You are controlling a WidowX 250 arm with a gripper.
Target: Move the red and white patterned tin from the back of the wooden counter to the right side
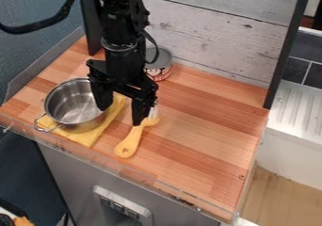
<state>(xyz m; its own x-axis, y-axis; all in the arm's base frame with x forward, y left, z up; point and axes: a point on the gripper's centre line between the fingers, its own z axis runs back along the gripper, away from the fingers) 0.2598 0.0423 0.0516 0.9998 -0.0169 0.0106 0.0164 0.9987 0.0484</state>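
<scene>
Camera view: the gripper [119, 116] hangs with its fingers spread apart and nothing seen held between them, one finger by the right side of the metal pot [70, 103], the other close to the head end of the yellow-handled utensil [129, 142]. Whether either finger touches what it is near, I cannot tell. The pot stands upright on a yellow cloth [86, 137] at the left of the tabletop [204, 126], its wire handle [48, 131] pointing toward the front edge; the utensil lies flat just beside the cloth, and a can [159, 65] stands behind the gripper. The pot looks thin-walled, stiff and fairly light, with smooth metal that could slip; its rim or wire handle should give the surest hold. The cloth looks soft and would likely bunch or drag under it. The utensil seems light and rigid, best pinched across mid-handle
</scene>
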